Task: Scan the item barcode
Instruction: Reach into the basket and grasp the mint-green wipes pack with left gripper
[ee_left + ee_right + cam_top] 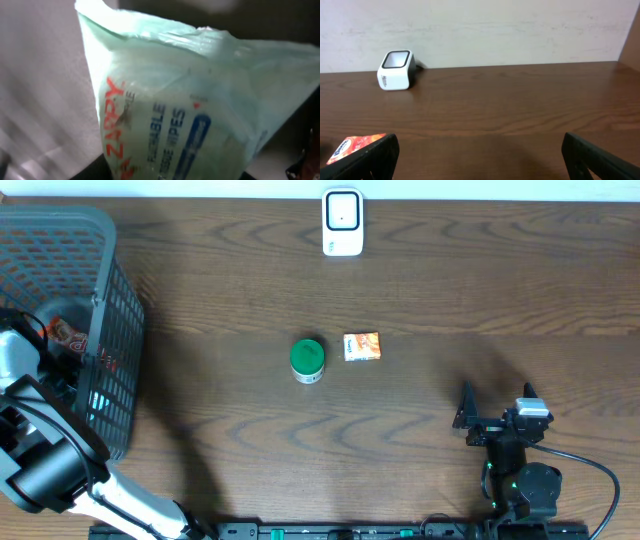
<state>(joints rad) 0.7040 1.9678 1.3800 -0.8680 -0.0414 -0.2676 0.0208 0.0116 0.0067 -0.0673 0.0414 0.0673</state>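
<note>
L arm reaches into grey mesh basket at L edge of surface. From overhead its end is hidden behind basket wall.

L wrist cam: frame filled by pale-green soft wipes packet, very close to lens, tilted. Red "ZAPPY" lettering runs up its face, w/ blue-green "WIPES" text beside it. No barcode seen on the visible side. L fingers not made out in either view, so can't tell if they are wide, narrow or gripping the packet. Packet is at the L arm's end, i.e. in the basket region; exact resting spot unclear.

Basket also holds a red-orange wrapper.

R fingers: spread wide, nothing betw. them, well above surface at near-R corner, pointing toward the far wall.

Scanner: white, upright, at far edge of surface, centre. Well apart from both arms.

Mid-surface: green-lidded tub, upright. Small orange box lies flat just beside it on the R, not touching. R wrist cam catches a corner of that box at its lower L edge.
</note>
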